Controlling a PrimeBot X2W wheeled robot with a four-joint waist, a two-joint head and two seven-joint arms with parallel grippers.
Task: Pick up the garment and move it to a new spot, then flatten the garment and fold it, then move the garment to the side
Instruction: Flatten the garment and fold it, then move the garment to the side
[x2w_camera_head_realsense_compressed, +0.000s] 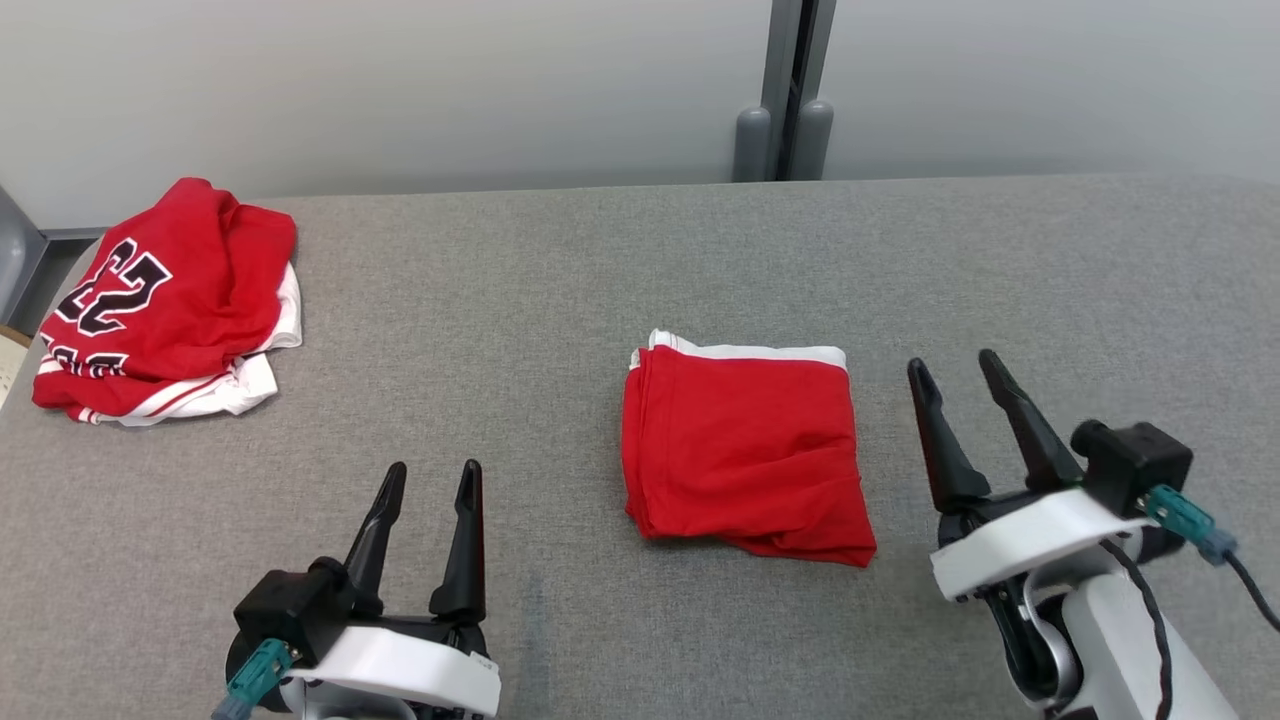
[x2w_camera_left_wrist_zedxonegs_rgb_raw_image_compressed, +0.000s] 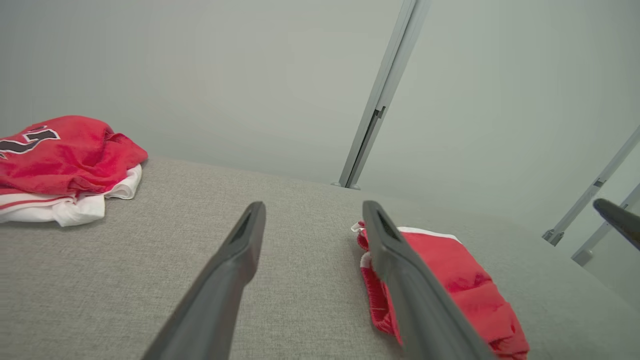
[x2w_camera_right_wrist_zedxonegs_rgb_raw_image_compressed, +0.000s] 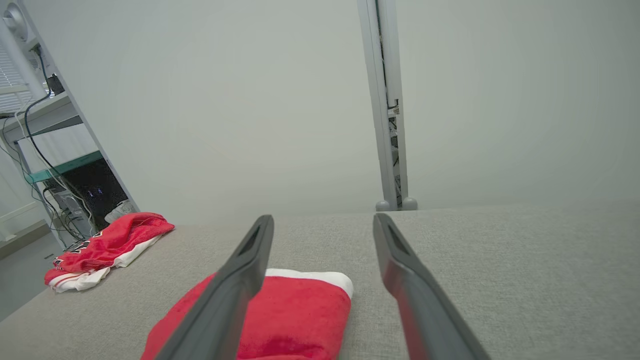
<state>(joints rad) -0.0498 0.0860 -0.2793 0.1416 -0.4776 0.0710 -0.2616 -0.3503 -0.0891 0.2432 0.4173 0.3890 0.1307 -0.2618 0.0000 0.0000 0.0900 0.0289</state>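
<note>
The garment (x2w_camera_head_realsense_compressed: 745, 448) is red with a white band along its far edge, folded into a compact rectangle in the middle of the grey table (x2w_camera_head_realsense_compressed: 600, 260). It also lies at the right in the left wrist view (x2w_camera_left_wrist_zedxonegs_rgb_raw_image_compressed: 460, 290) and low in the right wrist view (x2w_camera_right_wrist_zedxonegs_rgb_raw_image_compressed: 295, 315). My right gripper (x2w_camera_head_realsense_compressed: 955, 368) hovers open just right of the garment, holding nothing. My left gripper (x2w_camera_head_realsense_compressed: 433, 472) stands open at the lower left, well apart from the garment. Both pairs of fingers are spread in the wrist views (x2w_camera_left_wrist_zedxonegs_rgb_raw_image_compressed: 312, 210) (x2w_camera_right_wrist_zedxonegs_rgb_raw_image_compressed: 322, 220).
A heap of red and white jerseys (x2w_camera_head_realsense_compressed: 165, 300) with black numbers lies at the table's far left corner. A grey wall with a vertical post (x2w_camera_head_realsense_compressed: 790, 90) stands behind the table. Shelving with cables (x2w_camera_right_wrist_zedxonegs_rgb_raw_image_compressed: 55, 165) stands off the left side.
</note>
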